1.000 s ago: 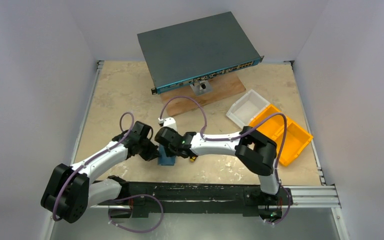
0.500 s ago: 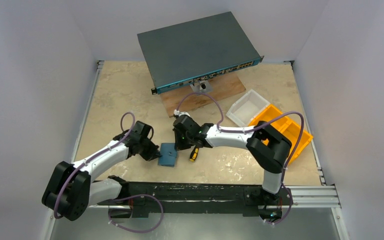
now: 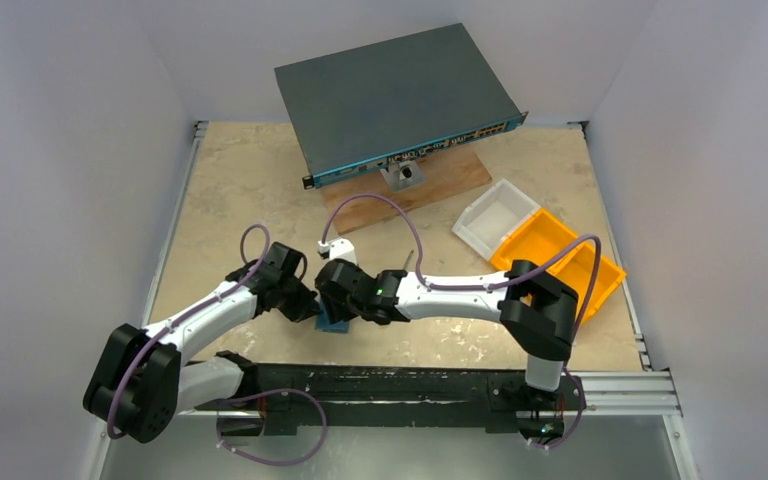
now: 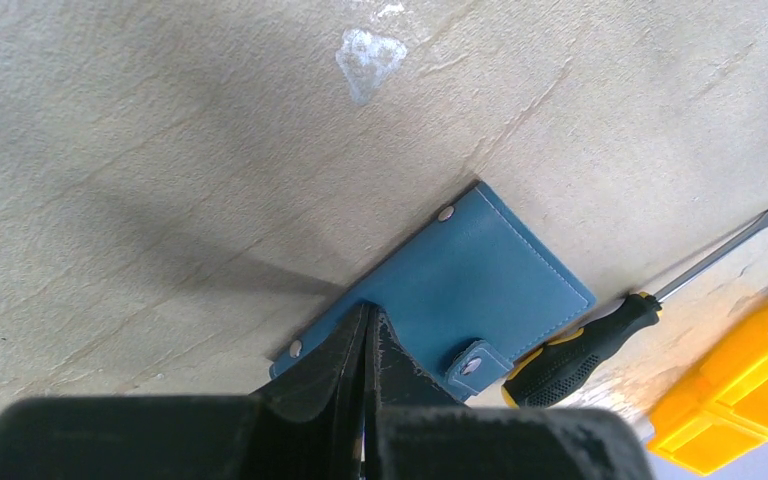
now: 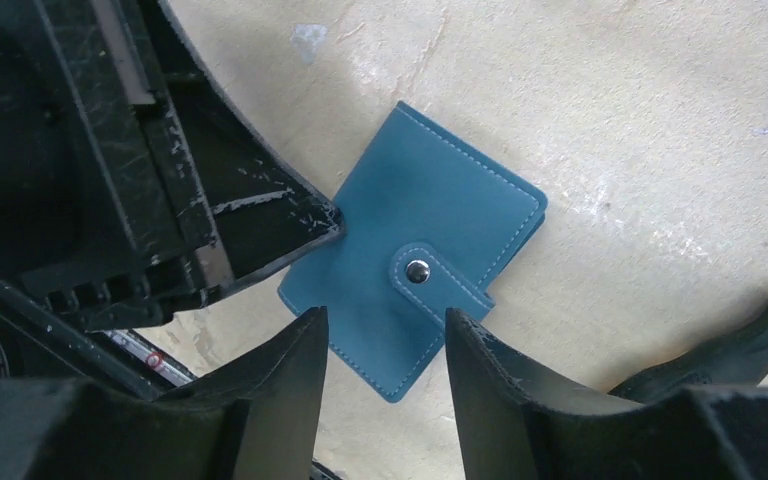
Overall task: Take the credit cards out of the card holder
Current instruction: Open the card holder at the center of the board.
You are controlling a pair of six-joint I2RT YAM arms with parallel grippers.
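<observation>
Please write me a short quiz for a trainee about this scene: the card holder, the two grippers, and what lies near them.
1. True or false: the card holder lies open with its cards showing.
2. Which tool lies on the table beside the holder? A) screwdriver B) pliers C) scissors
3. Fill the gap: the left gripper is shut with its tips at the holder's edge; the right gripper hovers over the holder with jaws ____.
Key: 1 false, it is closed, with the snap strap fastened. 2 A. 3 open.
</observation>
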